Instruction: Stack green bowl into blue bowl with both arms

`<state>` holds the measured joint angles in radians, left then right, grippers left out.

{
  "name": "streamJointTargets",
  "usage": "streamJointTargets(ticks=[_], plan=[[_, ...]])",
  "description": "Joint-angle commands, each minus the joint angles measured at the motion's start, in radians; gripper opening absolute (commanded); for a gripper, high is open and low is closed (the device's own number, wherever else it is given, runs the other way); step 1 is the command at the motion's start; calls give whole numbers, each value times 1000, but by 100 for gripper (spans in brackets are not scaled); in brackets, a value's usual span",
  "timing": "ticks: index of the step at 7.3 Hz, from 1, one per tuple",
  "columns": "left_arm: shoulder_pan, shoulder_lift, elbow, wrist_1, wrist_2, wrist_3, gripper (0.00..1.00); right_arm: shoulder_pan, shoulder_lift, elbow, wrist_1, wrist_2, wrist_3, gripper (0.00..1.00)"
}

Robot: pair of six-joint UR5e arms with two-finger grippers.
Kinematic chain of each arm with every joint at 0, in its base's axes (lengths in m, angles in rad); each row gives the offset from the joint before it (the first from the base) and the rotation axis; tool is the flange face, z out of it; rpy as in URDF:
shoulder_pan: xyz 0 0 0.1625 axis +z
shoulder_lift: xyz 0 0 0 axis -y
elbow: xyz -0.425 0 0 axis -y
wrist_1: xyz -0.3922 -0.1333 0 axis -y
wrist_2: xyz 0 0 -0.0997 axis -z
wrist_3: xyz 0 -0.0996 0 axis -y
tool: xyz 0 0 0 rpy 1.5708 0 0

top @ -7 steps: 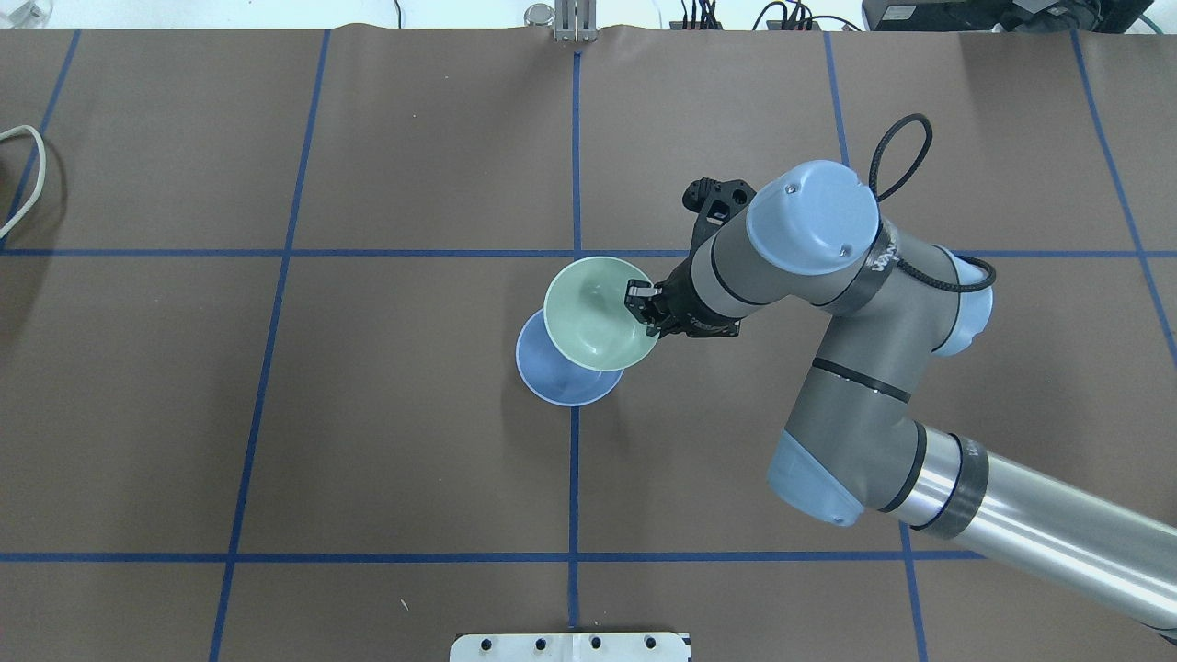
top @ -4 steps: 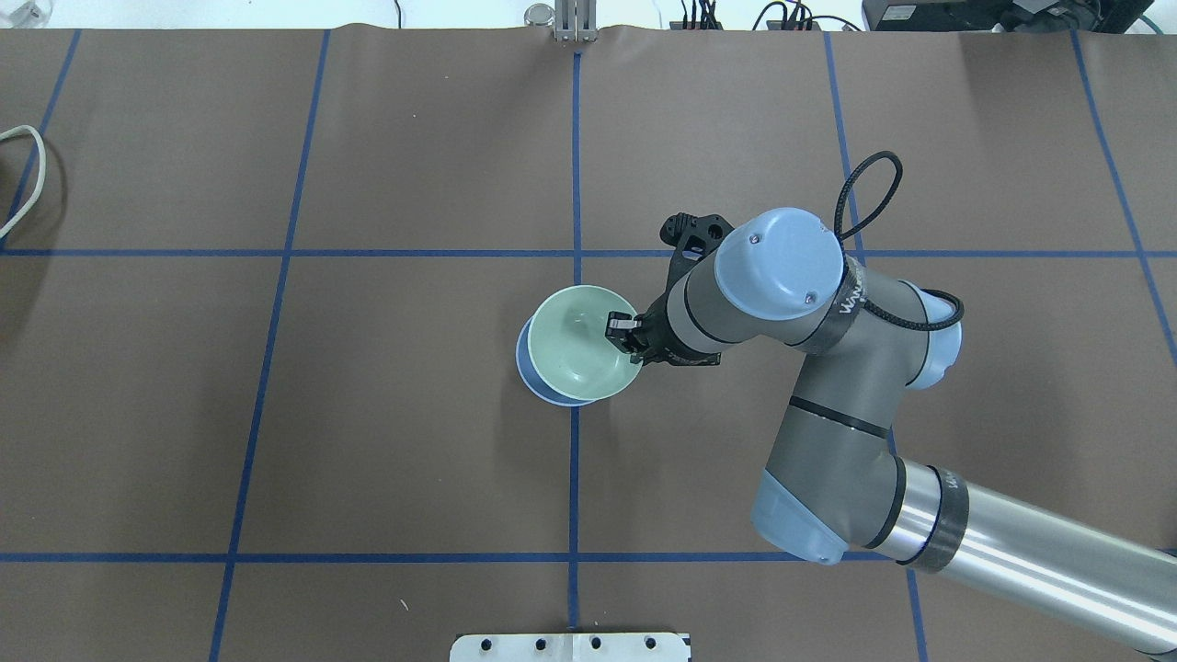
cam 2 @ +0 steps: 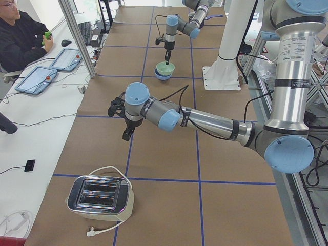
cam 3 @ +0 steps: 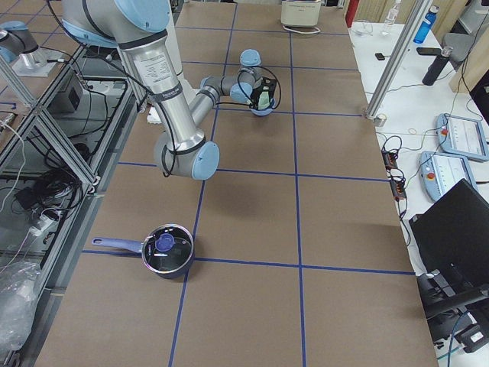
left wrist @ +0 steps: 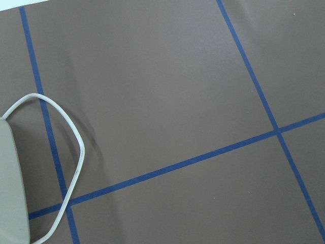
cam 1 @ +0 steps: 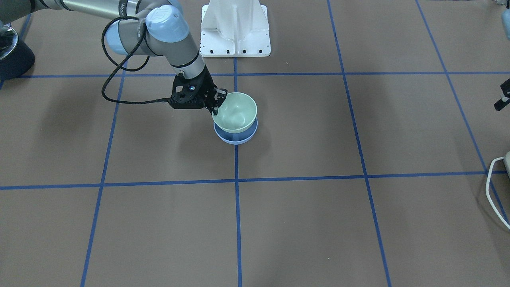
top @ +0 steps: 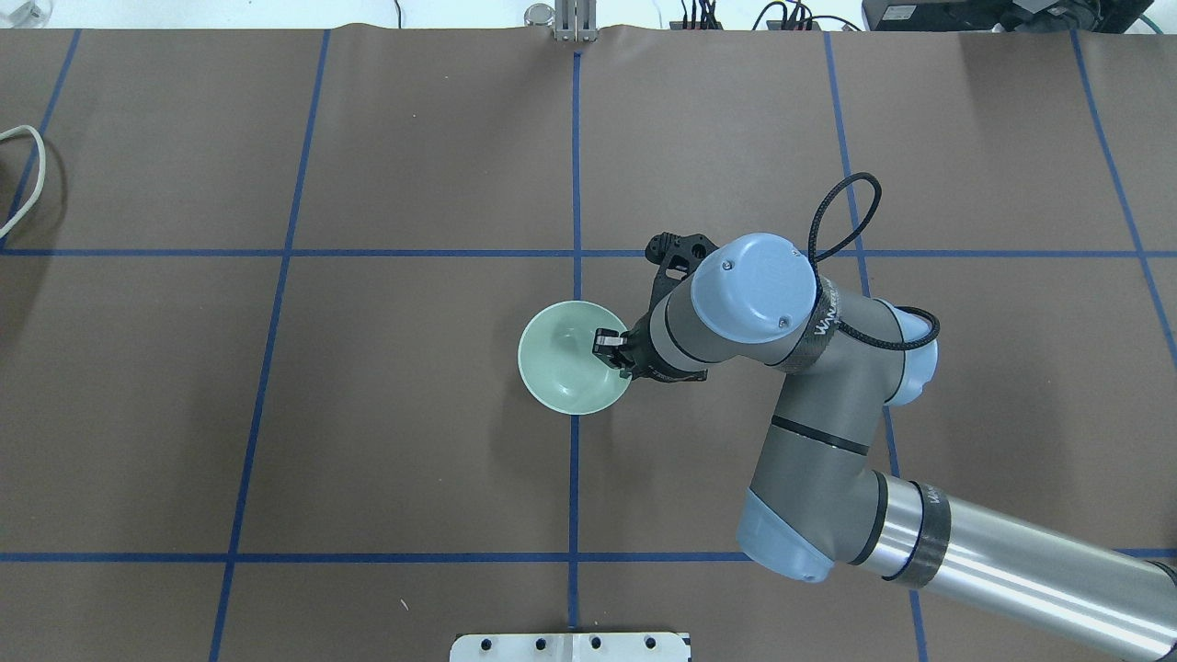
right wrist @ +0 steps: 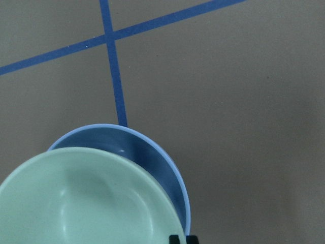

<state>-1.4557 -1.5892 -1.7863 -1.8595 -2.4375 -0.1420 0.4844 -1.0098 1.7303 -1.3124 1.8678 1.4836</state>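
Note:
The mint-green bowl (top: 570, 360) hangs tilted in my right gripper (top: 609, 348), which is shut on the bowl's rim. It sits directly over the periwinkle-blue bowl (cam 1: 236, 138), whose rim shows just beneath it. The overhead view hides the blue bowl. In the front view the gripper (cam 1: 217, 104) pinches the green bowl (cam 1: 236, 112) at its left rim. The right wrist view shows the green bowl (right wrist: 86, 203) overlapping the blue bowl (right wrist: 152, 152). I cannot tell whether the two bowls touch. My left gripper (cam 2: 125, 134) hovers far off near the toaster; I cannot tell whether it is open or shut.
A chrome toaster (cam 2: 100, 197) with a white cable (left wrist: 76, 152) stands at the table's left end. A black pot with a blue handle (cam 3: 168, 251) is at the right end. The white pedestal (cam 1: 235, 28) is on my side of the bowls. An operator (cam 2: 20, 36) sits beside the table.
My right gripper has carried the green bowl toward the robot and down. It now covers the blue bowl in the overhead view, where before the blue bowl showed beside it.

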Motion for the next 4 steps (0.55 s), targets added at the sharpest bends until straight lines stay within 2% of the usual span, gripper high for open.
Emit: streamJointTargets(ticks=[1, 4], plan=[[0, 0, -1, 0, 0, 4, 97, 10, 7, -3, -2, -1, -6, 0], [0, 2, -2, 0, 0, 4, 97, 23, 29, -26, -2, 1, -8, 0]])
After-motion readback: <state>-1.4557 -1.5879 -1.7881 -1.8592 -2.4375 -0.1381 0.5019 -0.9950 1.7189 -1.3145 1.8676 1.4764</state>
